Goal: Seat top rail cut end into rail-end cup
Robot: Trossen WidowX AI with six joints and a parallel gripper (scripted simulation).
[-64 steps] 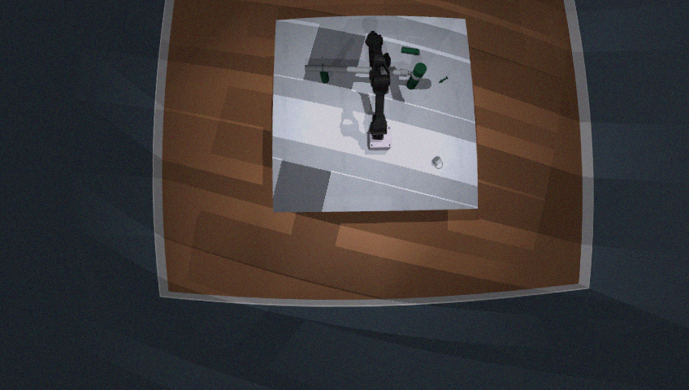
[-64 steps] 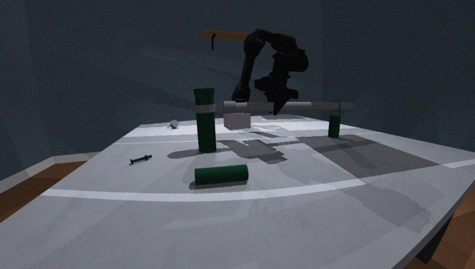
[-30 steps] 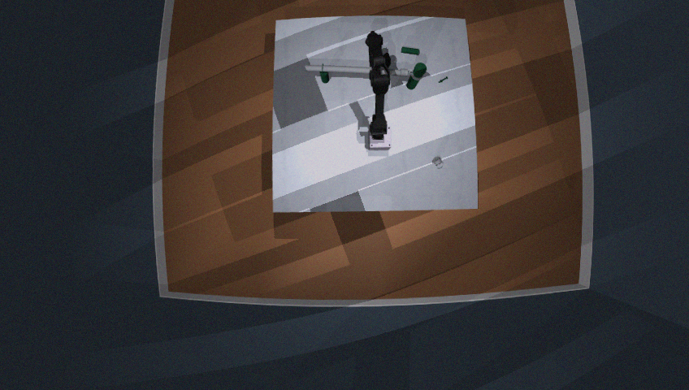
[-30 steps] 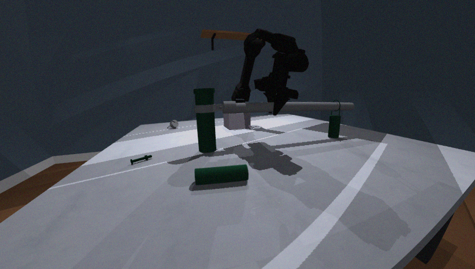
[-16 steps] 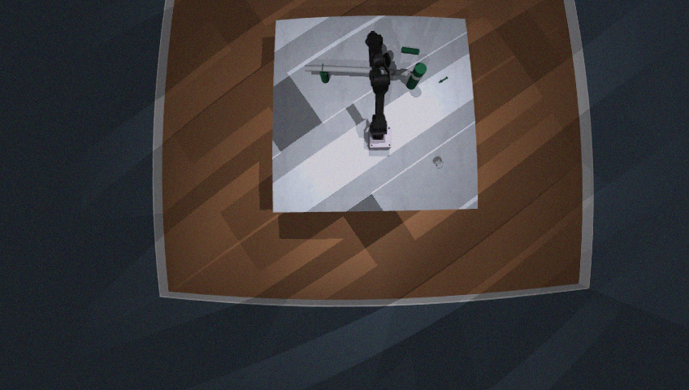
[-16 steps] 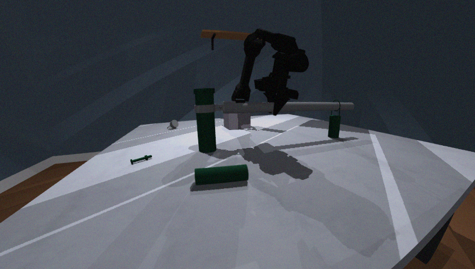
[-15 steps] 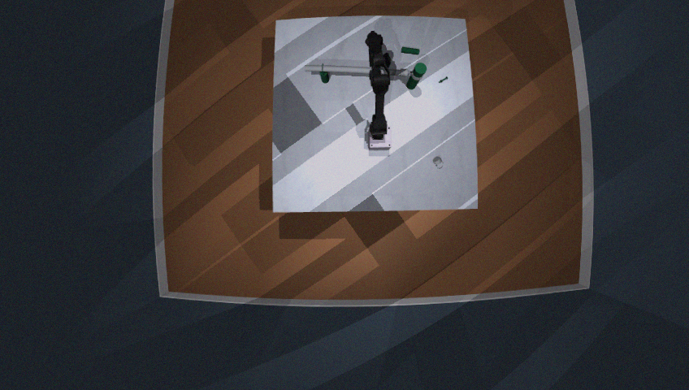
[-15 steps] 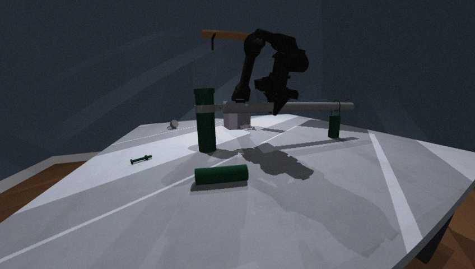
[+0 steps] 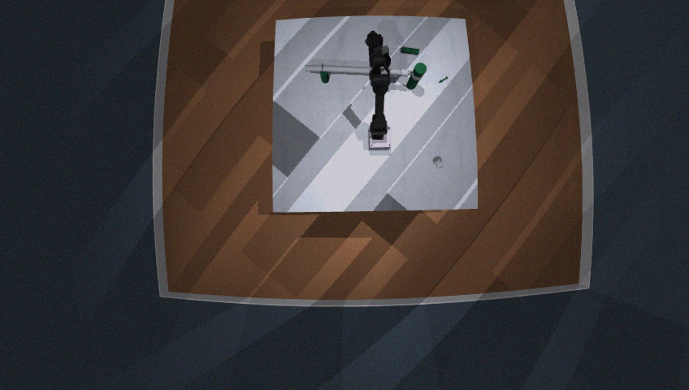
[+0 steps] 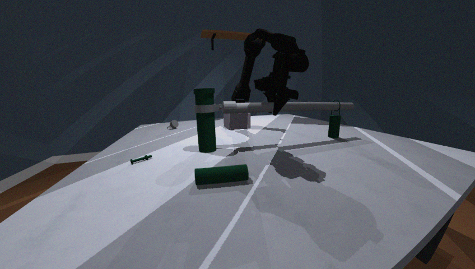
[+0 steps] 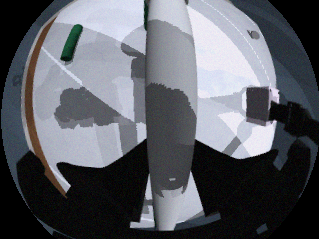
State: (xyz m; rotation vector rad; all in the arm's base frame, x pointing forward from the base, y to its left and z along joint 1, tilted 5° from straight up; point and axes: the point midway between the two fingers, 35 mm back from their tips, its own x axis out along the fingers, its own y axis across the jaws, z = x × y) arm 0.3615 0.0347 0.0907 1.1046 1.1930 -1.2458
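Apparently nearly home, the pale rail (image 9: 348,70) (image 10: 301,106) (image 11: 170,65) runs level above the worktop (image 9: 309,192) (image 10: 139,213) (image 11: 107,85), its near end meeting the rail-end cup (image 9: 401,73) (image 10: 229,106); how deep it sits inside cannot be told. The cup hangs beside the upright green post (image 9: 412,82) (image 10: 206,131), on a pale brace band (image 9: 416,78) (image 10: 205,108) just below the post cap (image 9: 420,68) (image 10: 204,90). The rail's far end passes through the wire loop cap over a short green post (image 9: 324,77) (image 10: 334,126). Between them, the black claw (image 9: 379,72) (image 10: 275,108) (image 11: 167,139) pinches the rail from above. Seating it well likely calls for a straight, gentle push along the rail's length, without tilt or downward load that could drag the band lower, then spreading the fingers evenly and lifting straight up.
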